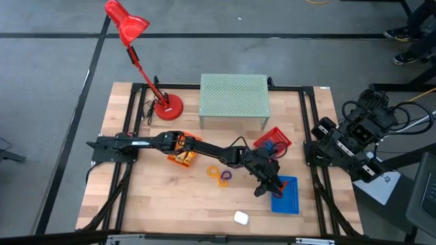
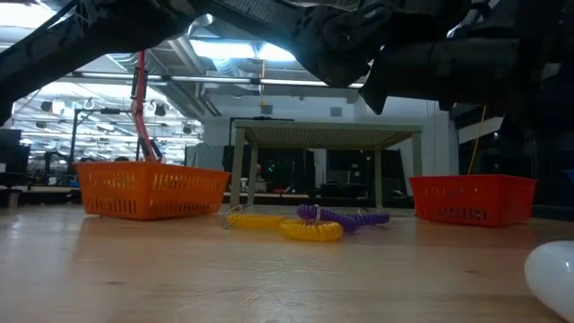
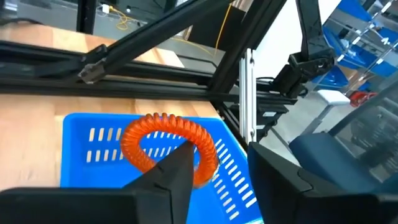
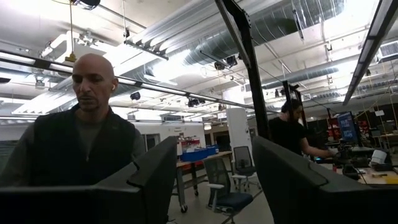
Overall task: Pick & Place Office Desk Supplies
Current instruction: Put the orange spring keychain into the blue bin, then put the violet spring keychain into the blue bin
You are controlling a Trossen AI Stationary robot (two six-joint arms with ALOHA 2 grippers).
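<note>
Left gripper (image 1: 267,189) with fingers apart above the blue basket (image 3: 93,134), the orange loop (image 3: 168,149) dropping into it. Good practice: lift straight up so no finger snags the coil. Right gripper open, parked beside the table.

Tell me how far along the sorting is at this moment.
Partly done. The orange basket and red basket already hold items. In hand: the left gripper, jaws apart, is over the blue basket with an orange coil loop at its fingers. Left: the yellow loops and purple loops on the table, plus a white object. The right gripper waits, pointing into the room.
</note>
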